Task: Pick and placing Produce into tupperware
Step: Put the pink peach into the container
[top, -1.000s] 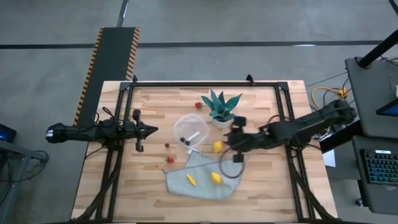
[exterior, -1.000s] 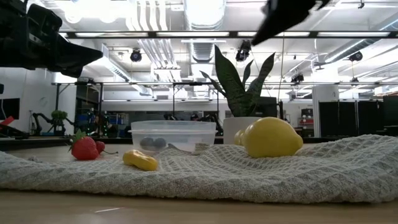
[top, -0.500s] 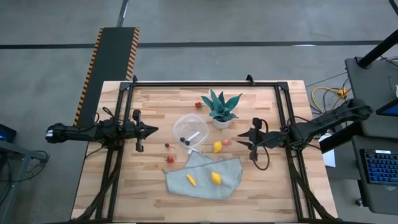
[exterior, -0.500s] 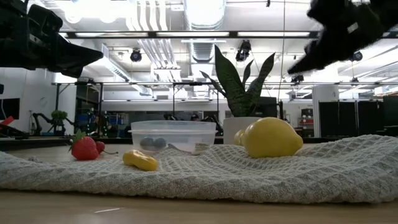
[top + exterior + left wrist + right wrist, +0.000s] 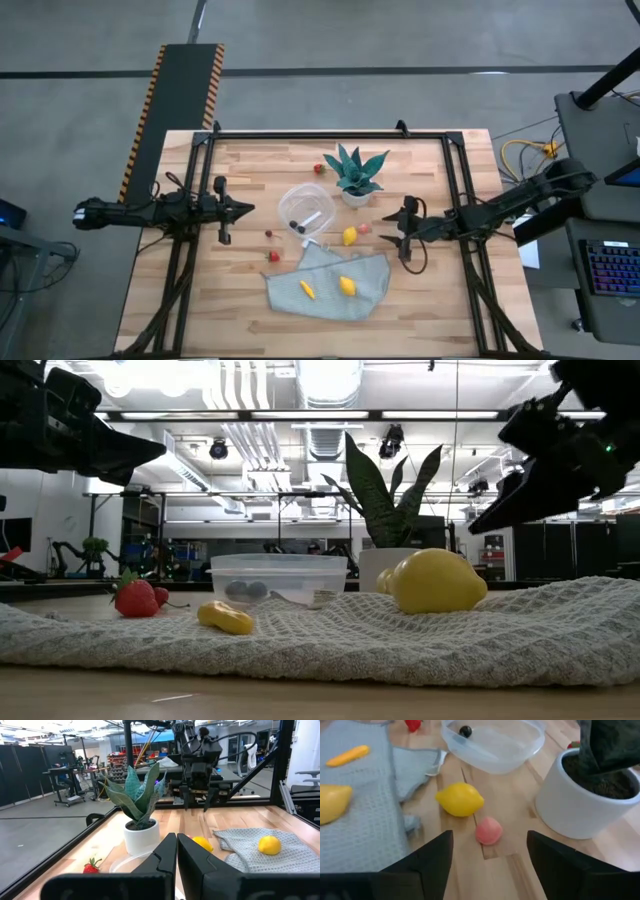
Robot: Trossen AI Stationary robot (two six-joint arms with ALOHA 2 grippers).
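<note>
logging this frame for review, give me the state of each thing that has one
tupperware: upright, no lid, dark round pieces inside
right claw: open, empty, beside the pink piece
left claw: shut, empty, left of the tupperware
grey cloth: rumpled, two yellow pieces on it
lemon: on bare wood, off the cloth
pink piece: on the wood, not gripped
potted plant: upright
</note>
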